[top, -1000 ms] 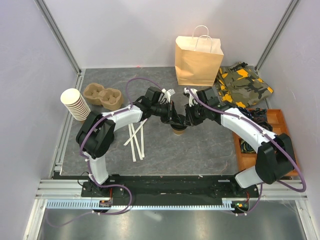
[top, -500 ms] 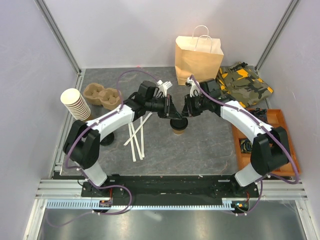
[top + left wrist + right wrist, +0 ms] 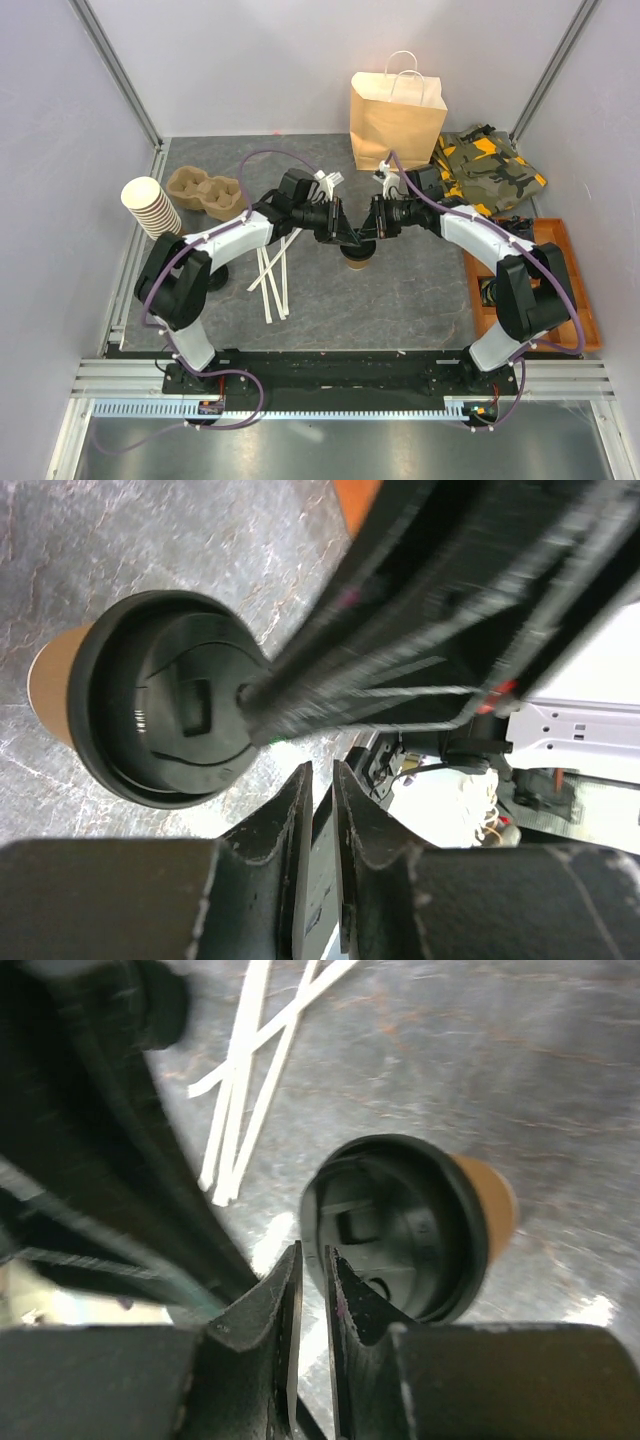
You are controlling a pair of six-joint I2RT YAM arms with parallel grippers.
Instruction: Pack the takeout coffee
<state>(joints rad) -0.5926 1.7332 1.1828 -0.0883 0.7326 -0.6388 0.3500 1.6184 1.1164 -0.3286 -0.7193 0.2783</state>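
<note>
**While both grippers crowd one small cup: hazards and change**

*Top external view.* Because the takeout coffee [image 3: 356,259], a small brown kraft paper cup under a round black plastic lid, stands free at mid-counter with the left gripper [image 3: 350,240] and right gripper [image 3: 366,238] meeting just above it, a sideways or off-centre push could tip or slide it. The two tips could also foul each other. The tan paper bag with twine handles [image 3: 397,125] stands well apart at the far edge, so the carry is probably long. Compared with a second earlier, both arms reach about as far out over the grey counter [image 3: 420,290]. The cup, bag and loose white paper straws [image 3: 272,275] sit where they were.

*Left wrist view.* The left gripper's jaws stand all but closed on nothing, beside the lid. A dark blurred finger of the other arm crosses to the lid's edge, and actual contact cannot be told. Pressure there could dent the lid or topple the cup.

*Right wrist view.* The right gripper's jaws are likewise nearly together and empty, at the lid's rim. Neither could take the cup without widening first. Whether the lid is fully seated cannot be told.
</note>
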